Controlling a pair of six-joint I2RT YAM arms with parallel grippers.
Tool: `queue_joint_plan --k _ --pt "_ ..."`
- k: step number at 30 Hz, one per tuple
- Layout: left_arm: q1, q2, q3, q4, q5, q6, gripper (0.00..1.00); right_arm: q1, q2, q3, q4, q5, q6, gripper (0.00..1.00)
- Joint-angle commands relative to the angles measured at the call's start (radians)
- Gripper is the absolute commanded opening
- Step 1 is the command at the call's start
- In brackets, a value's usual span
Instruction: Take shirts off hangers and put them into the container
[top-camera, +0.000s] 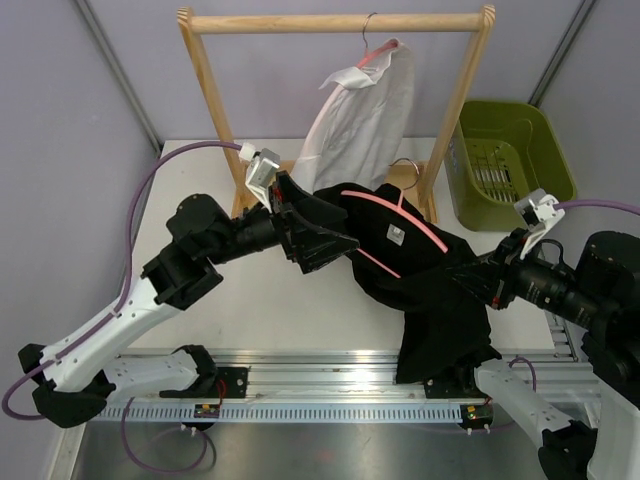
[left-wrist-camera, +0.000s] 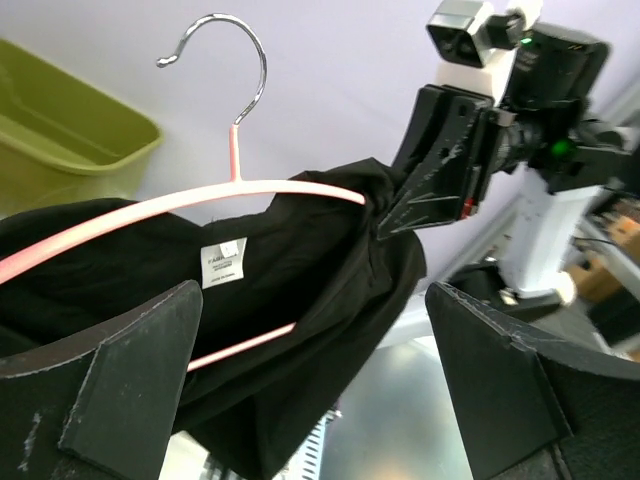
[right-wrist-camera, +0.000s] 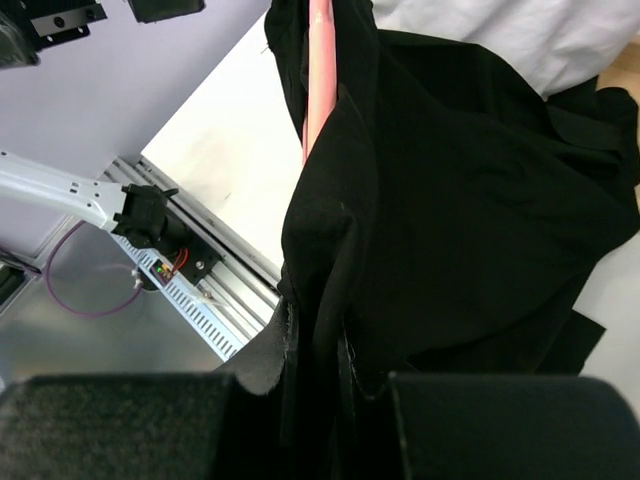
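While the right arm holds it up, black shirt (top-camera: 420, 270): slung above the table's middle, on its pink hanger (top-camera: 400, 205), whose silver hook (left-wrist-camera: 240, 60) is off the rod and in free air.
Right gripper (right-wrist-camera: 320, 390): narrow, pinching a fold of the black shirt's right side; fabric is bunched between the fingers.
Left gripper (left-wrist-camera: 310, 370): jaws wide apart and holding nothing; the collar end of the shirt lies just ahead, between the fingers (left-wrist-camera: 120, 370). Contact cannot be told.
Shirt edges: the hem droops over the metal rail (top-camera: 330, 380) at the table's near edge, beside the right arm's base.
White shirt (top-camera: 360, 125): on a second pink hanger (top-camera: 375, 55) hooked on the wooden rack (top-camera: 335, 22), tilted, behind the black one.
Basket (top-camera: 545, 150): olive green, rear right corner, just outside the rack's right post, mouth open upward.
Open room: bare white tabletop (top-camera: 260, 300) between the left arm and the rail.
Surroundings: pale lilac walls on three sides.
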Motion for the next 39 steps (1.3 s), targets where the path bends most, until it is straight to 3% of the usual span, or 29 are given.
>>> queue_joint_plan --k 1,13,23,25,32,39 --pt "-0.058 -0.005 0.035 0.023 -0.203 0.098 0.99 -0.005 0.014 -0.012 0.159 -0.108 0.02 0.0" --pt "-0.212 0.137 0.06 0.131 -0.467 0.246 0.99 -0.005 0.029 -0.063 0.219 -0.153 0.041 0.0" --pt "-0.403 0.256 0.16 0.19 -0.95 0.462 0.99 -0.005 0.023 -0.071 0.213 -0.148 0.031 0.0" --pt "-0.435 0.263 0.185 0.191 -0.993 0.491 0.99 -0.005 0.02 -0.072 0.206 -0.131 0.023 0.0" --pt "-0.586 0.312 0.347 0.022 -1.287 0.493 0.99 -0.003 0.015 -0.072 0.19 -0.096 0.009 0.0" --pt "-0.581 0.369 0.38 0.043 -1.342 0.582 0.99 -0.005 0.015 -0.074 0.195 -0.099 0.011 0.0"
